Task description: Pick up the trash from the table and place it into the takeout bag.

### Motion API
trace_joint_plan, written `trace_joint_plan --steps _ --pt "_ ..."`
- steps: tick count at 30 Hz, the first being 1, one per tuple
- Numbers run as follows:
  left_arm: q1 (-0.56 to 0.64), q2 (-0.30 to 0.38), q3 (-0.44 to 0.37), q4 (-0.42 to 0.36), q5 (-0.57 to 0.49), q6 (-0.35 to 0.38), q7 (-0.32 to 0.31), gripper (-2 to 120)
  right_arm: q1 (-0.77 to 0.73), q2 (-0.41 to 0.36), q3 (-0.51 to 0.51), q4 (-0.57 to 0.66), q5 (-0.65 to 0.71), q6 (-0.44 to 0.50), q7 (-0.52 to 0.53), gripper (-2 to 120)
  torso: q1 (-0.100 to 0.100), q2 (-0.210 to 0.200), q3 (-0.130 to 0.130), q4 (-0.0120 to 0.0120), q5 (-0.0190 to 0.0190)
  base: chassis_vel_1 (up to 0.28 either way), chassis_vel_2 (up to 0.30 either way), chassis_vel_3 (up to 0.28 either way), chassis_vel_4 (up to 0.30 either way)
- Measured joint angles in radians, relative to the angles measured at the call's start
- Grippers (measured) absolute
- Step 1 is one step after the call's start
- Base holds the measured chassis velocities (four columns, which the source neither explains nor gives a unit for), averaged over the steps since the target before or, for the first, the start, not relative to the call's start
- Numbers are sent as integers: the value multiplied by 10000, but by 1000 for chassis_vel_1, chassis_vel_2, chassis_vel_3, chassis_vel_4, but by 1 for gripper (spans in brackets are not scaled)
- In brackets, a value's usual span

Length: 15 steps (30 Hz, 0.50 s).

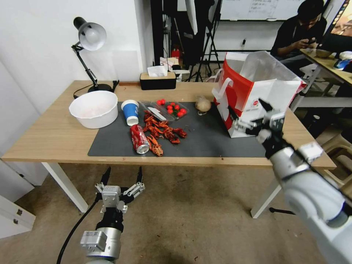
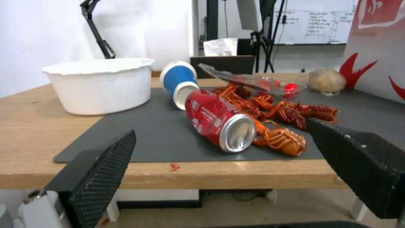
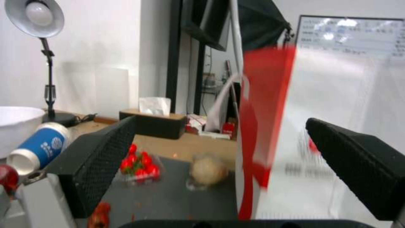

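At the bag's near corner: right gripper (image 1: 249, 117), raised over the table's front right part, fingers spread apart and holding nothing; in the right wrist view the bag's red edge stands between its two black fingers (image 3: 99, 164).
Just above the front edge's height: left gripper (image 1: 123, 176), hanging before the table over the floor, fingers parted and empty, pointing toward the can.
Takeout bag (image 1: 271, 91): upright on the right end of the mat, mouth open, red side panel facing the trash, white handle on that side.
Red soda can (image 1: 139, 138): on its side near the mat's front edge, its silver end turned toward the left gripper; it touches the crayfish shells.
Blue paper cup (image 1: 130, 112): tipped over just behind the can, leaning toward the white bowl.
Crayfish shells (image 1: 161, 132): an orange-red heap in the middle of the mat, between can and tray.
Clear tray (image 1: 172, 109): behind the shells, holding small red tomatoes.
Round beige lump (image 1: 202, 105): on the mat between the tray and the bag, near the bag's foot.
White bowl (image 1: 94, 109): large, upright, at the mat's left edge, partly on the bare wood.
Table (image 1: 47, 135): light wood with a dark grey mat (image 1: 205, 141); a desk lamp (image 1: 89, 40) and a tissue box (image 1: 157, 79) stand along the far edge.
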Motion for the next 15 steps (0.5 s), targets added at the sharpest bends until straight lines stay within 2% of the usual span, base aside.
trace_joint_plan --steps 1,5,15 --pt "0 0 0 0 0 0 0 100 0 0 0 0 0 0 0 100 0 0 0 0 0 0 0 0 0" --pt "-5 20 2 3 -6 -11 -11 100 -1246 685 33 -184 -696 1149 -193 100 -1 0 0 1 -2 0 0 0 0" --pt "-26 -22 -11 19 -6 -13 -16 100 -3057 1198 86 -390 -1423 2236 -178 100 0 0 0 1 -2 0 0 0 0"
